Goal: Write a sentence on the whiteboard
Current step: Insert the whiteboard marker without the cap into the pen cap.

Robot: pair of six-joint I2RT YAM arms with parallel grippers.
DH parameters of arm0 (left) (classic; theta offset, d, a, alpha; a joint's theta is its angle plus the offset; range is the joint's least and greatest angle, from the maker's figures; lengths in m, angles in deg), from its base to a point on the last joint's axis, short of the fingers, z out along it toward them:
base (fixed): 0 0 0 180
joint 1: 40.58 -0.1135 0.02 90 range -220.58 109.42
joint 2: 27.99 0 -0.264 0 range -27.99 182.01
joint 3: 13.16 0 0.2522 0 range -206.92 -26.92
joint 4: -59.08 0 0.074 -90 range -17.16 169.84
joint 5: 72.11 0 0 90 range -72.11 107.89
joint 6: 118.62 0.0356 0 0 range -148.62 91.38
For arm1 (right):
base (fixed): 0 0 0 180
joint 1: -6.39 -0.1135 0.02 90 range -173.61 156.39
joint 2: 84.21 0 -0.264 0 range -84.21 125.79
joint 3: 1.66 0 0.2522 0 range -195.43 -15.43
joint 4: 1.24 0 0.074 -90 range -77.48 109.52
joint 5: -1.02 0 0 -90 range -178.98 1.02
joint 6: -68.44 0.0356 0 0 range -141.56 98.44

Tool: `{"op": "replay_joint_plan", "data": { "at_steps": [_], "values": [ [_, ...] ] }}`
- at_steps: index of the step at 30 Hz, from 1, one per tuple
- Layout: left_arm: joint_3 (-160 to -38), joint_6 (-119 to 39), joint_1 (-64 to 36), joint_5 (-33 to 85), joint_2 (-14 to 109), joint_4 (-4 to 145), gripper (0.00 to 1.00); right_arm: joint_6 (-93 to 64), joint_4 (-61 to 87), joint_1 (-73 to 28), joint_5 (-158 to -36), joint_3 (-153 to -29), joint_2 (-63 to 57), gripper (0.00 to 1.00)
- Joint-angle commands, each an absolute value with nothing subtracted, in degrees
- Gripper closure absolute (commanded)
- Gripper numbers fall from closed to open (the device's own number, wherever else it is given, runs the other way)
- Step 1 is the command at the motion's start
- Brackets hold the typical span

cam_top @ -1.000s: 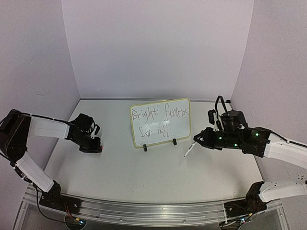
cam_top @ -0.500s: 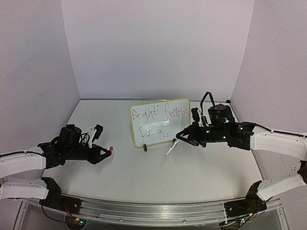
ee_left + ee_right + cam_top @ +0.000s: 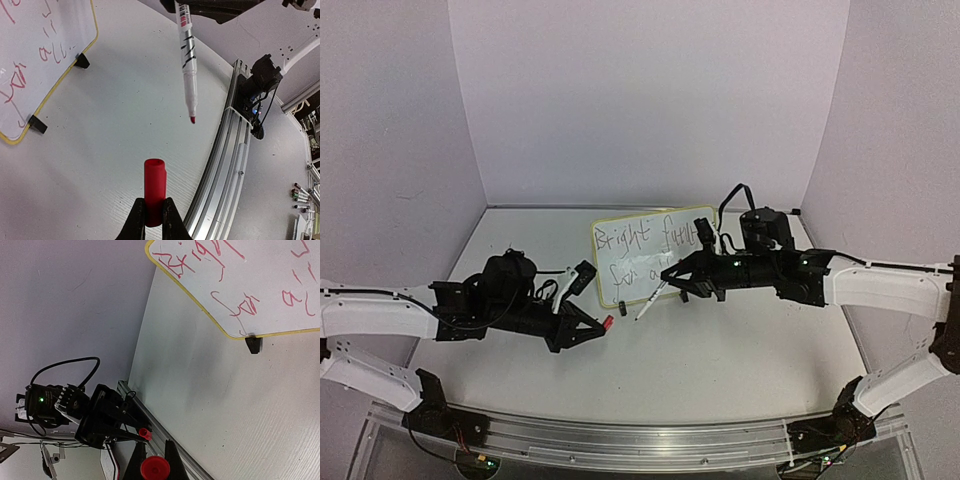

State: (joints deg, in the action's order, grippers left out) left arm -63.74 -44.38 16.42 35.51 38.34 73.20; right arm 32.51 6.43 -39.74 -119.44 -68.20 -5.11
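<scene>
The whiteboard (image 3: 630,256) stands at the back middle of the table, with the sentence (image 3: 630,238) scrawled on it in two lines. My right gripper (image 3: 670,283) is shut on a white marker (image 3: 648,305), tip down and uncapped, just in front of the board's lower edge. My left gripper (image 3: 600,325) is shut on the red cap (image 3: 608,322), open end towards the marker tip, a short gap apart. In the left wrist view the cap (image 3: 154,185) sits between the jaws and the marker (image 3: 186,60) hangs above it. The right wrist view shows the marker's red end (image 3: 155,468) between the jaws.
A metal rail (image 3: 640,440) runs along the near table edge. The board rests on black clip feet (image 3: 623,309). Purple walls close in the back and sides. Spare markers (image 3: 300,195) lie beyond the rail.
Both arms have swung in towards the middle. The left one carried the red cap to the right, and the right one carried the marker leftwards in front of the board.
</scene>
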Motion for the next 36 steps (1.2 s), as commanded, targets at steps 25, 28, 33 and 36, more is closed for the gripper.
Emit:
{"op": "replay_joint_plan", "data": {
  "at_steps": [25,28,33,36],
  "values": [
    [-71.4,-42.0,21.7,33.1,46.7,67.3,1.0,32.8,3.5,-40.3,-120.3,-68.4,-5.4,1.0],
    [-71.6,-42.2,21.7,33.5,46.7,67.0,1.0,32.8,3.5,-40.3,-120.5,-68.4,-5.2,1.0],
    [-71.4,-42.2,21.7,33.8,46.1,66.5,1.0,32.8,3.6,-40.4,-120.4,-68.3,-4.8,1.0],
    [-71.3,-42.2,21.7,33.9,45.9,66.5,1.0,32.8,3.6,-40.3,-120.2,-68.2,-4.7,1.0]
  ]
}}
